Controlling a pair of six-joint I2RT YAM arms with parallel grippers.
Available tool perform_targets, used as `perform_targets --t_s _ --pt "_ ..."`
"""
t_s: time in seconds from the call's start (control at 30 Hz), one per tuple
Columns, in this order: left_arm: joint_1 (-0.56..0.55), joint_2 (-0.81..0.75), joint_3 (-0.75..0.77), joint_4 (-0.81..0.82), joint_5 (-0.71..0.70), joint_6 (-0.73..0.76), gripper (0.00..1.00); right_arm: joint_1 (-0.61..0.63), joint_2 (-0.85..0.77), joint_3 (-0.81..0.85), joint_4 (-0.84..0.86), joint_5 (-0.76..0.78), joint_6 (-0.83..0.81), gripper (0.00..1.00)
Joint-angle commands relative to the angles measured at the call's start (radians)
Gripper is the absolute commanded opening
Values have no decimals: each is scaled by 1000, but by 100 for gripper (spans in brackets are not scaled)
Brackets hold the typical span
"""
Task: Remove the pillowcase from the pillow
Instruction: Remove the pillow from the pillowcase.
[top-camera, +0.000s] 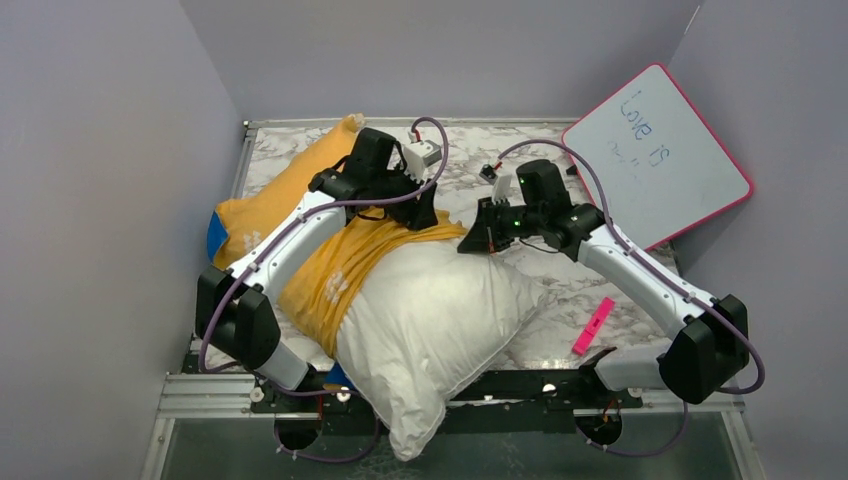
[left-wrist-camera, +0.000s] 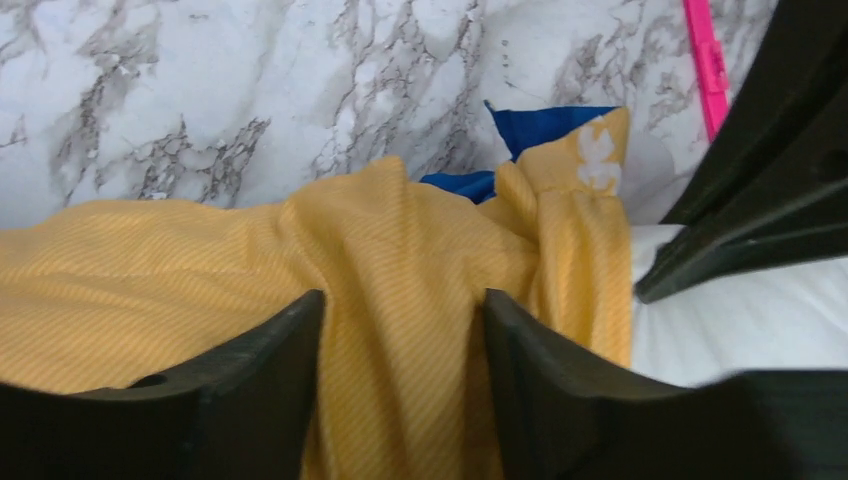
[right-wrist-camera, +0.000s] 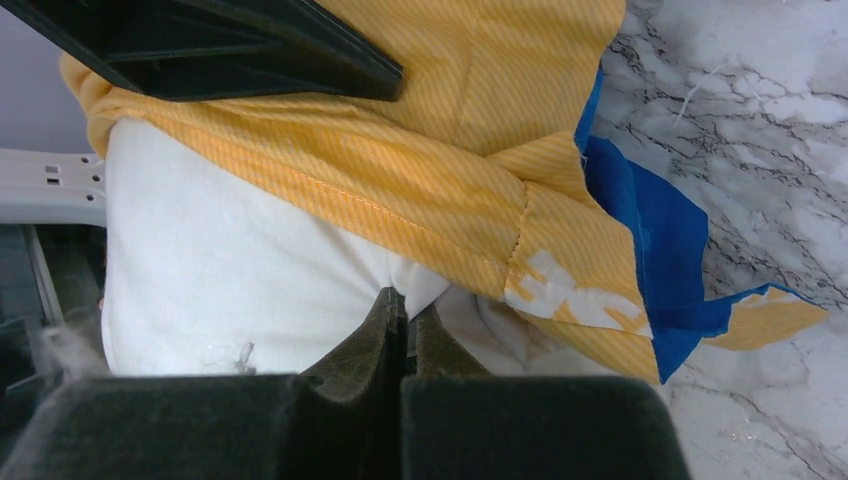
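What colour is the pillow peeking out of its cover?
Plain white; the pillow shows best in the top view.

Plump white pillow (top-camera: 430, 320) lay diagonally, mostly bared, its near corner hanging off the table (top-camera: 560, 290); the orange-yellow pillowcase (top-camera: 335, 265), blue lining peeking out, sat bunched over its far-left end.

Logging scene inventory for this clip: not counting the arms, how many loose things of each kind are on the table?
pillow: 1
pillowcase: 1
whiteboard: 1
pink pen-like item: 1
Total: 4
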Motion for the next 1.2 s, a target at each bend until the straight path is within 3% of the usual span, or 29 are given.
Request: perform_targets --t_s 0.0,0.07,0.1,0.13,0.27,0.33,0.47,0.53,0.63,0.7,0.77,0.8,0.87,0.9,1.0,1.17 --pt "10 -38 5 -56 182 32 47 -1 -45 2 65 44 20 0" --pt "14 -30 23 -63 208 33 23 -2 -46 -2 63 47 25 1" --pt "16 -26 32 -69 217 41 7 -2 -46 -1 61 49 29 1" --pt "17 -21 38 -75 209 45 0 -2 -47 -2 56 52 32 2" --pt "47 -45 21 -78 -83 53 0 -2 -55 56 -88 155 53 12" --pt "90 -70 -3 -54 -161 45 0 -2 -87 53 -159 195 64 31" --pt "120 -108 -34 13 -88 7 0 -2 -169 -80 -76 54 75 77" --pt "120 -111 -49 35 -41 -5 0 -2 -150 -128 -64 -12 75 86" --pt "120 -101 -63 39 -8 -15 0 -2 -80 -153 -111 5 73 90" --pt "120 -104 -71 42 -2 -19 0 -1 -55 -181 -78 -49 68 85" --pt "120 -106 -65 46 32 -10 0 -2 -47 -209 -14 -143 68 55" --pt "119 -101 -52 46 56 -7 11 -2 -49 -216 16 -159 78 37" --pt "120 -69 2 38 121 5 59 -2 -52 -216 42 -151 87 13" --pt "120 -48 45 22 168 17 73 -2 -49 -206 35 -129 82 4" --pt "96 32 162 -42 257 69 86 -2 -38 -177 -10 -63 59 0" --pt "-29 180 286 -243 155 241 87 -2 -63 -192 11 -27 77 0"
